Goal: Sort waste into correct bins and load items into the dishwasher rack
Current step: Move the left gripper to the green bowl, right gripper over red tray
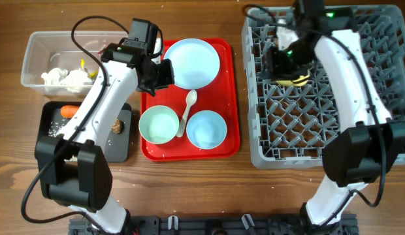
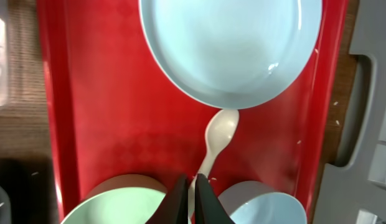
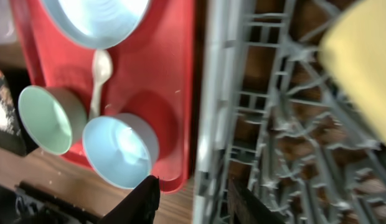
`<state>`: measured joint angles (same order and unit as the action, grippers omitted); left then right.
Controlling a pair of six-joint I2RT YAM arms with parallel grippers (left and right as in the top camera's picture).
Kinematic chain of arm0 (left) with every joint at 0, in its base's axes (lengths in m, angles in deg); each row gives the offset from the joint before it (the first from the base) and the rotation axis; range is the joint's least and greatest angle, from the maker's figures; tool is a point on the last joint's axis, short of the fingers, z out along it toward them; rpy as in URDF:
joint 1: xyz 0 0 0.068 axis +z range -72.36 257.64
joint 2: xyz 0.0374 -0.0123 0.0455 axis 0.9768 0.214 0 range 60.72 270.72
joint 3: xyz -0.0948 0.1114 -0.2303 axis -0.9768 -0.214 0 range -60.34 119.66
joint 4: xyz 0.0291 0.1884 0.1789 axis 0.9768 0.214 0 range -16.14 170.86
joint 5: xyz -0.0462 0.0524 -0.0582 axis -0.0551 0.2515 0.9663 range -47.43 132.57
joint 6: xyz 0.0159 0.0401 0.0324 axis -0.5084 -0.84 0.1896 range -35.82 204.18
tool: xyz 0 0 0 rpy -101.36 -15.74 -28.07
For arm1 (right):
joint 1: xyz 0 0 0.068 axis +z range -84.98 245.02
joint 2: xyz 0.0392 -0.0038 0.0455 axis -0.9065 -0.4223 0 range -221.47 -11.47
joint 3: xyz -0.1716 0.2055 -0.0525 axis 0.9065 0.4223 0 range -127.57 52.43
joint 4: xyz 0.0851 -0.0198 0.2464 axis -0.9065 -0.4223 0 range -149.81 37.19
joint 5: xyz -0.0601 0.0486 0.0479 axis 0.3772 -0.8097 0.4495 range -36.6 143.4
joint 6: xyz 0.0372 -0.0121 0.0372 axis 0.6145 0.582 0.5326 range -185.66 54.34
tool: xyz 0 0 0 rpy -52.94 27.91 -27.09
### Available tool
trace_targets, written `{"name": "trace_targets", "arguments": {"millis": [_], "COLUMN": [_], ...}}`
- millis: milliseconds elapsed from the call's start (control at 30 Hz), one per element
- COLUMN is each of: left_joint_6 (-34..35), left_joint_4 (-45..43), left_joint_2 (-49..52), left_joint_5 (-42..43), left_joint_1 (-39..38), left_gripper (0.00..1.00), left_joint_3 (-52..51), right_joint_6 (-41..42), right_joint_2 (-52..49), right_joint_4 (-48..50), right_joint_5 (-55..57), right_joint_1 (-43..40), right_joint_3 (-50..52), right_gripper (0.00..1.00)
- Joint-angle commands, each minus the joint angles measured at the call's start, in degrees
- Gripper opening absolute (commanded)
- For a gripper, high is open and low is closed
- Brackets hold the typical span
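The light-blue plate (image 1: 191, 62), pale green bowl (image 1: 159, 124), light-blue bowl (image 1: 206, 128) and white spoon (image 1: 188, 108) lie on the red tray (image 1: 232, 98). My left gripper (image 1: 164, 73) hovers over the tray's left side, shut and empty; the left wrist view shows its tips (image 2: 193, 190) above the spoon (image 2: 219, 134) handle. My right gripper (image 1: 287, 65) is open (image 3: 193, 199) over the grey rack (image 1: 307, 124). The yellow cup (image 1: 296, 80) lies in the rack just below it, blurred in the right wrist view (image 3: 361, 62). The cup is not between the fingers.
The clear tub (image 1: 39, 46) at the far left holds white tissues (image 1: 65, 77). The black tray (image 1: 117, 143) in front of it holds the carrot (image 1: 70, 110), the brown lump (image 1: 115, 125) and some rice (image 1: 57, 127). The left arm crosses over the black tray.
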<state>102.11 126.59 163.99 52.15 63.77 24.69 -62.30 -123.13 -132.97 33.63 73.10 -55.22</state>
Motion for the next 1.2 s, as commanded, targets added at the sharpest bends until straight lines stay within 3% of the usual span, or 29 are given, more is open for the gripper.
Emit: {"name": "trace_targets", "arguments": {"millis": [0,367,633,700,800,867,1067,1167], "left_joint_6": [0.68,0.46,0.17,0.04,0.11,0.42,0.48,0.52], "left_joint_4": [0.66,3.74,10.84,12.39,13.81,14.4,15.91,15.67], "left_joint_2": [-0.31,-0.31,-0.31,-0.31,-0.31,-0.28,-0.28,-0.28], "left_joint_5": [-1.75,-2.23,0.76,-1.14,-5.88,-6.03,-6.25,-10.47], "left_joint_1": [0.7,1.27,1.99,2.16,2.27,2.27,1.84,2.01], "left_gripper": [0.06,0.05,0.05,0.08,0.29,0.37,0.37,0.38], "left_joint_3": [0.26,0.26,0.26,0.26,0.26,0.26,-1.53,-3.85], "right_joint_6": [-0.57,-0.39,-0.35,-0.37,-0.37,-0.35,-0.39,-0.39], "right_joint_2": [0.0,0.0,0.0,0.0,0.0,0.0,0.0,0.0], "right_joint_4": [0.02,1.92,4.61,4.85,4.9,4.9,4.9,4.9], "right_joint_5": [-1.97,0.94,0.79,0.2,0.22,0.22,0.24,0.26], "right_joint_1": [3.39,12.7,14.64,14.62,14.64,14.64,14.64,14.62], "right_joint_3": [-0.24,3.39,6.88,6.88,6.86,6.86,6.86,6.86], "right_gripper": [0.4,0.49,0.51,0.54,0.57,0.58,0.59,0.6]}}
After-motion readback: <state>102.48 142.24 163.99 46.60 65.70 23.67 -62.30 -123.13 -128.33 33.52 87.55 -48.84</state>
